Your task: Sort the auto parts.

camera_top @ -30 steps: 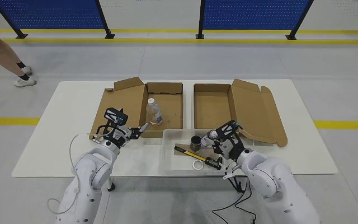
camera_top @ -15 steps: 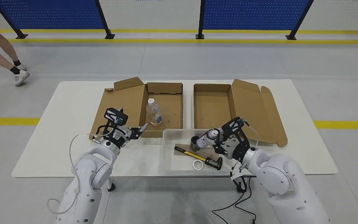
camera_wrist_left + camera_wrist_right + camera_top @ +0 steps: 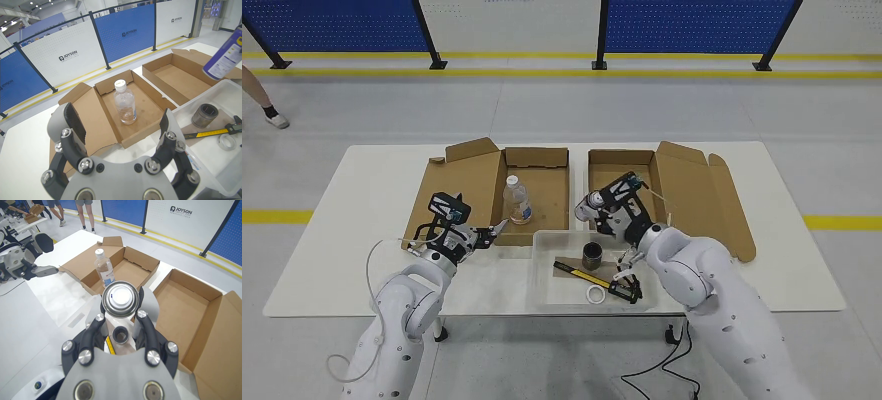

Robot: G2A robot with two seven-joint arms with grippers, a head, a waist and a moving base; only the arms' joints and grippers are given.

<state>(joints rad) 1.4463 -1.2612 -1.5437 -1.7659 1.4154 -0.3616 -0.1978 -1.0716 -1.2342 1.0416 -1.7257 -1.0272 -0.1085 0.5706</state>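
Spray can (image 3: 120,298) now higher (one bottle (image 3: 105,272), two boxes (image 3: 140,256) (image 3: 181,306))

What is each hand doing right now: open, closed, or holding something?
Left hand: open, holding nothing.
Right hand: closed on the spray can.

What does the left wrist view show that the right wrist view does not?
Left wrist view, not right: the white ring in the bin. Right wrist view, not left: the round metal end of the spray can, held in the shut jaws of the right gripper. Both: the can, the bottle upright in one cardboard box, the metal sleeve.
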